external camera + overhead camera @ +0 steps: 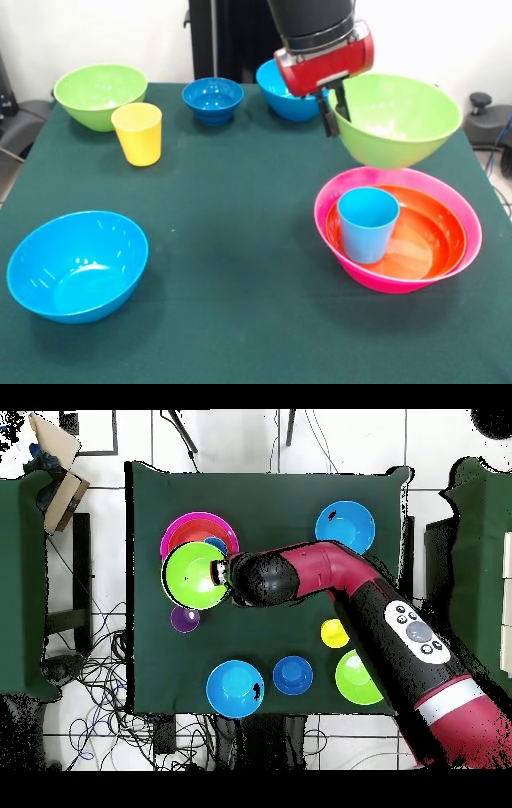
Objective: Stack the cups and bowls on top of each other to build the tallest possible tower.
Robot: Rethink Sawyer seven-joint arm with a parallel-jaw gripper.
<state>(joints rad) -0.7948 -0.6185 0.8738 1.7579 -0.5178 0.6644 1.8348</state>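
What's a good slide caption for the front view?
Robot hand holds a green bowl by its rim above the pink bowl holding an orange bowl and blue cup.

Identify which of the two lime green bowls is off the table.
The glossy lime green plastic bowl gripped by its rim in the pincer, above the pink bowl. The other green bowl sits beside the yellow cup.

The table (pixel 240 240) wears matt dark green cloth. The pink bowl (pixel 472 232), the orange bowl (pixel 432 240) nested in it and the lime bowl (pixel 400 120) are glossy smooth plastic. At upper left, the yellow cup (pixel 138 134) looks duller, satin plastic. The tool (pixel 334 112) hangs from a shiny red casing.
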